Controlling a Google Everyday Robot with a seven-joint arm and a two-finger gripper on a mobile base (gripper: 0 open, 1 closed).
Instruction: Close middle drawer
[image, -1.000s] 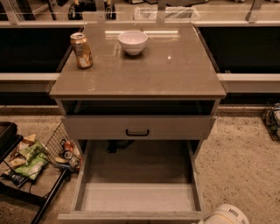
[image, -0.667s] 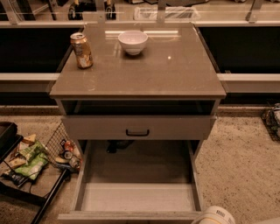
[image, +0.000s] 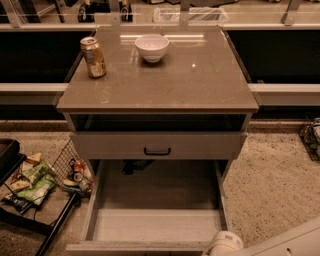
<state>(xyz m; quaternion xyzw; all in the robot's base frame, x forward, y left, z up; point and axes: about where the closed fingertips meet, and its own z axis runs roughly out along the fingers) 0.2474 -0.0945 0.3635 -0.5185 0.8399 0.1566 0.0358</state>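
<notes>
The middle drawer stands far out from the cabinet towards the camera. Its flat front runs along the bottom edge of the view, and its shallow box reaches back under the top drawer. Nothing lies in the path between its front and the cabinet. At the drawer's far left corner, in the shadow, sits a dark shape too dim to name.

On the speckled floor, left of the drawer's left wall, a wire basket leans close by, with small cans in it. Snack bags lie further left on a black rack.

The top drawer is a little way out, its front showing a small black bar handle at the middle.

On the cabinet top a drinks can stands upright near the far left corner. A white bowl stands by the far edge, about midway along it and well apart from the can.

The gripper shows only as a white rounded part at the bottom edge of the view, just beside the near right corner of the middle drawer. The pale arm slants away from it to the right. It is clenched; whether it touches the drawer front cannot be told.
</notes>
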